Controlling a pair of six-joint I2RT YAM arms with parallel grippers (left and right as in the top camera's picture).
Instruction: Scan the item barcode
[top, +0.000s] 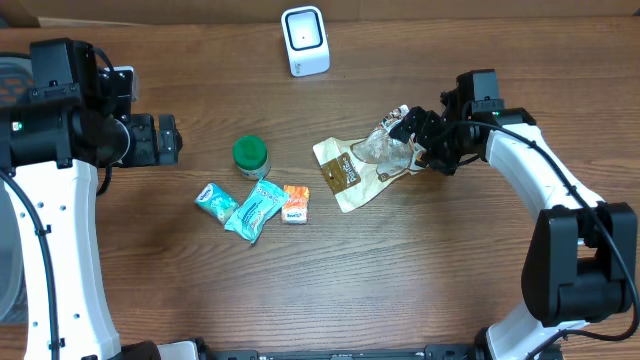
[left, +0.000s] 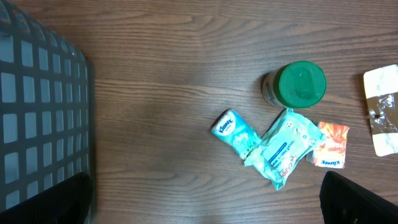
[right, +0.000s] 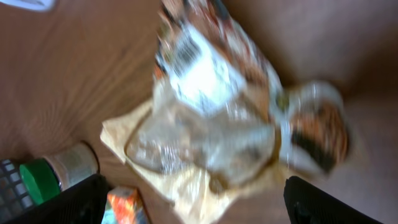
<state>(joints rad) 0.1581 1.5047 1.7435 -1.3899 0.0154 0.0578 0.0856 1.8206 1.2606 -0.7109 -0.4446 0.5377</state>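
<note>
Overhead view: my right tool (top: 410, 140) sits at the clear end of the crinkly tan-and-clear plastic pouch (top: 355, 172), which I take as the item to scan. Right wrist view is blurred, but both fingers (right: 62, 202) show wide apart w/ the pouch lying btwn and below them, nothing pinched. So I call that tool wide and empty.

The pouch lies flat on the brown wooden tabletop (top: 430, 270). Its long axis runs from just under the right tool out past the fingertips, toward the small packs. The white box-shaped scanner (top: 305, 40) stands well apart from the right tool, off to its left and farther out from me. Pouch label faces up; can't tell if the barcode is on it.

Coming move, imo, turns on this: the pouch has to go from the right tool's spot over to the scanner. The right tool is far nearer than my left tool (top: 165, 140), which hangs wide and empty beyond the packs.

Count:
- 1 pouch
- 1 scanner
- 1 green-lidded jar (top: 250, 155)
- 2 teal packs: tissue pack (top: 215, 200) and wipes pack (top: 255, 208)
- 1 orange pack (top: 295, 203)
- 1 grey mesh basket (left: 37, 106)
- 2 tools
</note>
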